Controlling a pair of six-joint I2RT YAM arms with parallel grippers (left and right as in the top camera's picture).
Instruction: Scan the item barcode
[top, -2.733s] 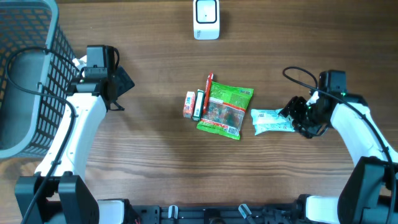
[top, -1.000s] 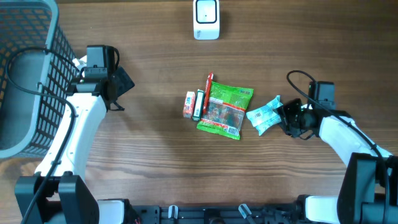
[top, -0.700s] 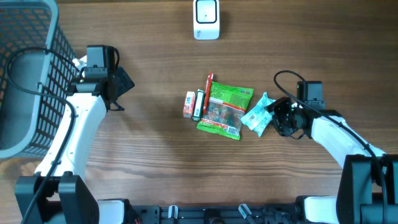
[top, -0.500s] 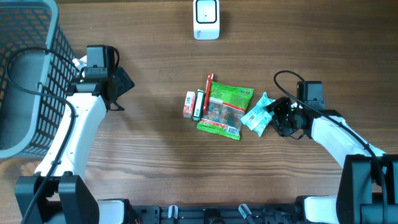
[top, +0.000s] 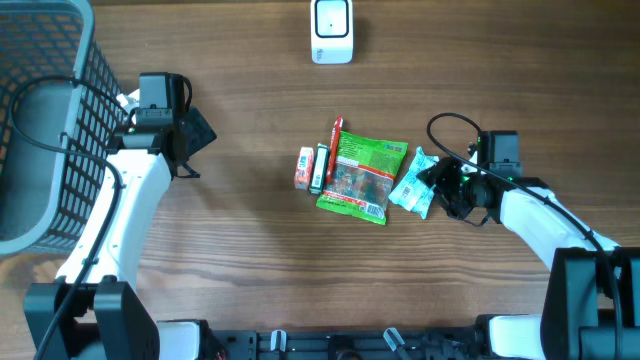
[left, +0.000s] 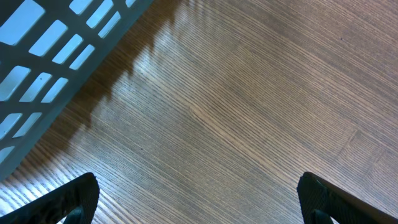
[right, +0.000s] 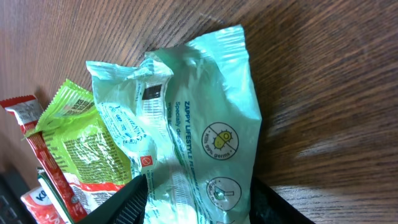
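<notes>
Your right gripper (top: 432, 187) has carried the mint-green packet (right: 199, 124) leftward since a second ago. Clamped between the jaws, the packet now touches the right edge of the green snack bag (top: 362, 175) at mid-table. Your left gripper (left: 199, 199) hangs wide open near the basket (left: 37, 62). The packet reads "ZAPPY LIFESTYLE".

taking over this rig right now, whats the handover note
Claws: left claw open and empty over bare wood by the basket. The right claw is shut on one end of the mint-green packet, low at the table.
Things: the packet lies right beside the green pouch. The scanner sits at the far edge, centre.
Done: packet gripped.
Left: lift it and present its barcode to the scanner. The pouch and small items wait mid-table.
</notes>
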